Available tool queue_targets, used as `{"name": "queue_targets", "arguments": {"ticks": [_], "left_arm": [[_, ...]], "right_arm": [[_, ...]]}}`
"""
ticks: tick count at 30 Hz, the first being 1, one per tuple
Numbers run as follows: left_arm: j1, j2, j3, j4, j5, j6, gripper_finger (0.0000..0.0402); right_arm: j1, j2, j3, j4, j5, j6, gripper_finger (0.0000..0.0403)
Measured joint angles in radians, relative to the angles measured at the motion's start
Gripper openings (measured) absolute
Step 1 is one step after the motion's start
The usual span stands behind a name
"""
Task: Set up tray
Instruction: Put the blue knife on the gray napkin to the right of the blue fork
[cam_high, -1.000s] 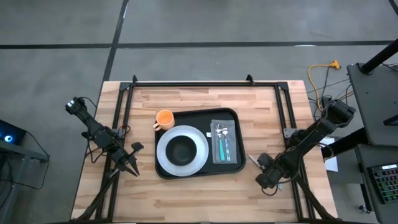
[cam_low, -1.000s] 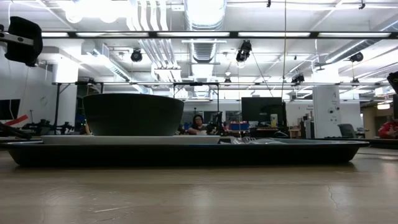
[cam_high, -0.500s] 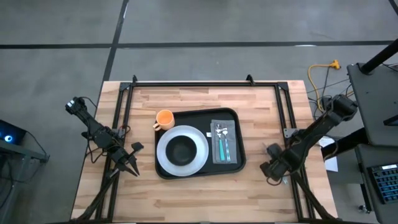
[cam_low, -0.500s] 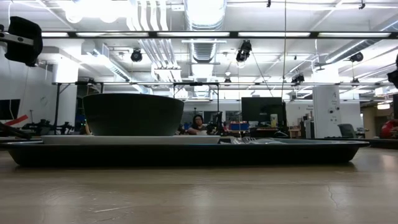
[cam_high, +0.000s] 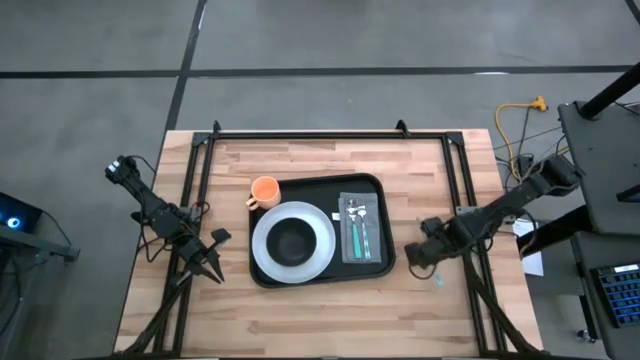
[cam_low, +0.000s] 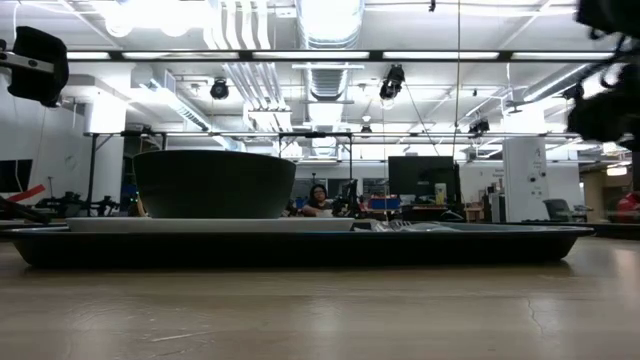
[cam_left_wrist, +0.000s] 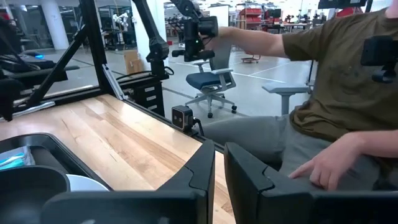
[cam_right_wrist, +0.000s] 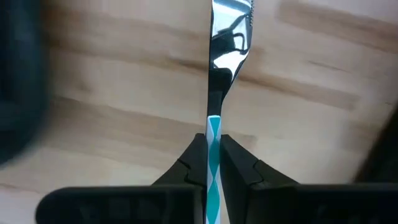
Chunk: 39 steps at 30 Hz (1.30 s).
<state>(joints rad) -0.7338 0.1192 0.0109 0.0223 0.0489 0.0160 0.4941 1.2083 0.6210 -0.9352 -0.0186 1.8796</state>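
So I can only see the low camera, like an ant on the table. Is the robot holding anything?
Observer: Yes. The right gripper is shut on a knife with a teal-patterned handle, above bare wood.
Operator: Ooh! Where is that arm?
Observer: Off the right side of the tray, in the high view, not over it.
Operator: What's that big dark thing I see on the tray?
Observer: A dark bowl on a white plate; beside it a grey napkin carries two more teal-handled pieces.
Operator: And the other arm?
Observer: The left gripper waits shut at the table's left edge, holding nothing.
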Motion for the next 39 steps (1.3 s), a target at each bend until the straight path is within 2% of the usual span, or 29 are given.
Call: {"name": "queue_targets", "arguments": {"ticks": [5, 9, 28, 39], "left_arm": [[0.000, 0.000, 0.000, 0.000, 0.000, 0.000, 0.0018], [0.000, 0.000, 0.000, 0.000, 0.000, 0.000, 0.0018], [0.000, 0.000, 0.000, 0.000, 0.000, 0.000, 0.0018], [0.000, 0.000, 0.000, 0.000, 0.000, 0.000, 0.0018]], "right_arm": [[-0.093, 0.004, 0.086, 0.002, 0.100, -0.031, 0.0013], [-0.161, 0.026, 0.141, 0.004, 0.113, -0.033, 0.0013], [-0.422, 0.496, 0.535, 0.008, 0.097, -0.360, 0.0013], [-0.476, 0.608, 0.602, -0.002, 0.066, -0.415, 0.0013]]}}
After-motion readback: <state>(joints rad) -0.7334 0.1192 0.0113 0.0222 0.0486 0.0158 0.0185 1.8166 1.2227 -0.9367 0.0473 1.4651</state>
